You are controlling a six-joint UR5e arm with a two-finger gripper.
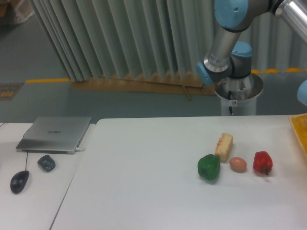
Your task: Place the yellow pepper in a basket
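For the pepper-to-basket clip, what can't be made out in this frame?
- Yellow pepper: nowhere in the fixed camera view; only a green pepper and a red pepper show.
- Basket: cut off by the right edge; only a corner shows.
- Claw: out of frame; the arm leaves through the top edge.
- Pale block by the egg: too small to identify.

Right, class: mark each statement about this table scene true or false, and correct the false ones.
1. The green pepper lies left of the egg. True.
2. A yellow pepper sits between the egg and the red pepper. False: no yellow pepper is visible.
3. The laptop is closed. True.
4. The gripper is holding the red pepper. False: the gripper is out of view; the pepper rests on the table.
5. The basket stands at the left edge. False: its edge shows at the right.
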